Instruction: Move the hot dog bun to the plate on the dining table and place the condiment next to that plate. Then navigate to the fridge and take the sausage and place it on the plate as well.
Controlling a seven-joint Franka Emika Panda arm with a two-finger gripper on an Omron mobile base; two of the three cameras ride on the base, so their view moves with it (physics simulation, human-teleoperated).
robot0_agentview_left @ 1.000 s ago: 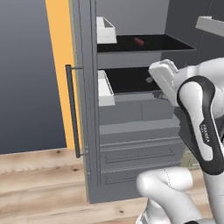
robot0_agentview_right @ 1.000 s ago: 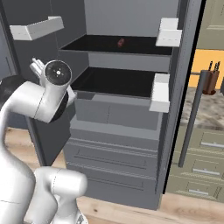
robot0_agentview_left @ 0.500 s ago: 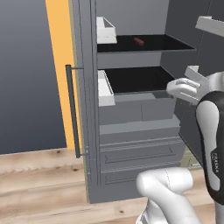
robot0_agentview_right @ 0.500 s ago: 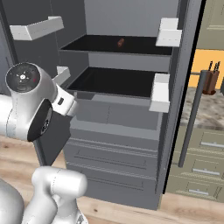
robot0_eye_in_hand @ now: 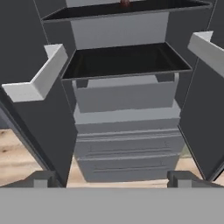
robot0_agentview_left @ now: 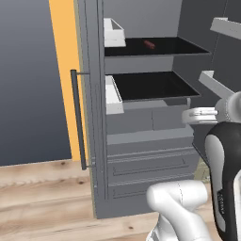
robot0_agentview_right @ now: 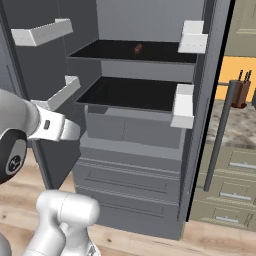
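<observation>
Arm: standing in front of the open fridge (robot0_agentview_left: 150,141), forearm raised, hand reaching level toward the drawers | Gripper (robot0_eye_in_hand: 111,180): facing the fridge interior, jaws spread wide, gripping nothing | Sausage (robot0_agentview_left: 149,44): lying on the top shelf (robot0_agentview_right: 125,51) toward the back, well above and apart from the hand

Kitchen: open fridge (robot0_agentview_right: 145,130), knife block (robot0_agentview_right: 242,90), cabinets (robot0_agentview_right: 235,165).
</observation>
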